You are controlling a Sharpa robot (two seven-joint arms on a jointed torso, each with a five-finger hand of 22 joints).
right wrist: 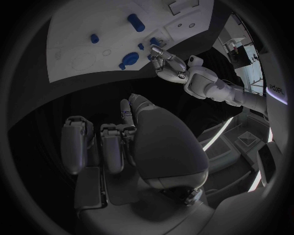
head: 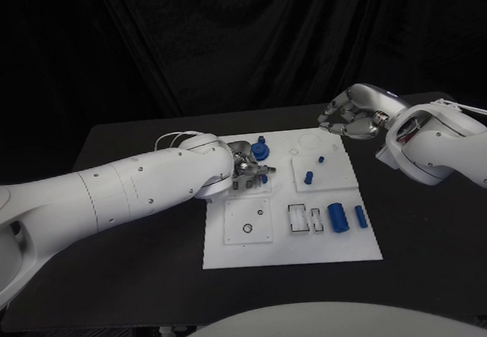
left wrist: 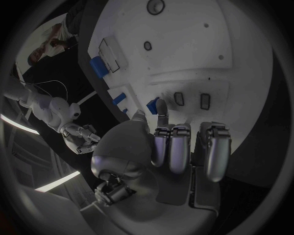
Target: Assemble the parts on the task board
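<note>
Task board (head: 234, 253): white plate mid-table, long axis running from the near edge to the far edge.
Parts: large blue cylinder (head: 338, 217) and a slimmer one (head: 361, 216) lie near the board's near right corner, long axes near-to-far; a small blue piece (head: 309, 179) lies mid-board; a blue knobbed piece (head: 262, 148) stands by the far edge.
Left hand (head: 241, 169): over the board's far left part, fingers curled; the left wrist view shows fingertips (left wrist: 161, 105) at a small blue part (left wrist: 152, 105), grasp uncertain.
Right hand (head: 352, 115): off the board's far right corner, above the table (head: 436, 263), fingers curled in, holding nothing.
</note>
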